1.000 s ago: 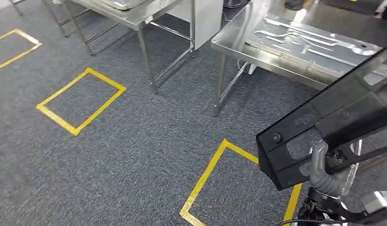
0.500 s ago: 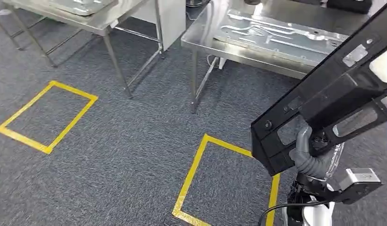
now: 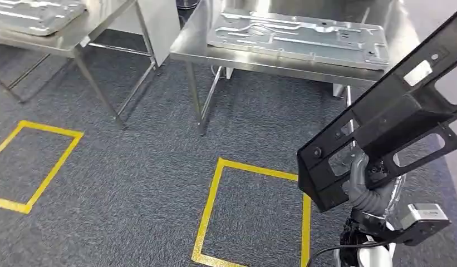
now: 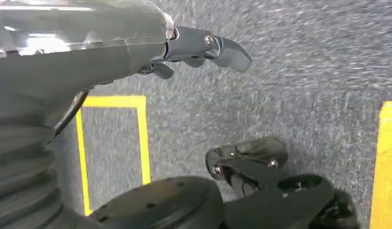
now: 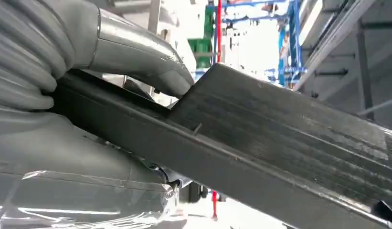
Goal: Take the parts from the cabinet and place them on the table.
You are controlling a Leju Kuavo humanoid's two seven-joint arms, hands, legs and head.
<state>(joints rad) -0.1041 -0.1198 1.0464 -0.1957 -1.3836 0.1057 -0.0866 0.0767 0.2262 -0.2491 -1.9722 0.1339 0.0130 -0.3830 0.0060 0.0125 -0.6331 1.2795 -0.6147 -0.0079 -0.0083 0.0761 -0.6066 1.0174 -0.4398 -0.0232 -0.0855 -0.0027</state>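
Right hand point(image 3: 364, 183) is clamped on the long black rectangular plastic part with cut-out windows point(image 3: 393, 119); in the right wrist view the grey thumb point(image 5: 141, 55) is seen pressed on its upper face with the palm under it. The grip sits close to the part's lower end, so most of its length is cantilevered up and away from the hand, tilted well off level.

Left hand point(image 4: 203, 47) hangs over the grey carpet floor point(image 3: 131, 183), nothing held, fingers loosely apart.

Step in hand is judged as the carry to the steel tabletop point(image 3: 304, 61), with the placing not yet done. That tabletop lies ahead, beyond the yellow taped floor square point(image 3: 254, 211), and most of its surface is taken by a flat stamped grey metal panel point(image 3: 298, 36).

For a good placement:
- The grip should be kept firm; the long overhang puts torque on it, so slip or rotation is the likely failure.
- The raised far end should be watched for clearance on the approach to the tabletop's near edge.
- The part should be levelled before lowering.
- A bare strip along the near edge or the right-hand corner should be aimed for, so the part is not set on the panel.
- Release should be held until the part is fully supported.
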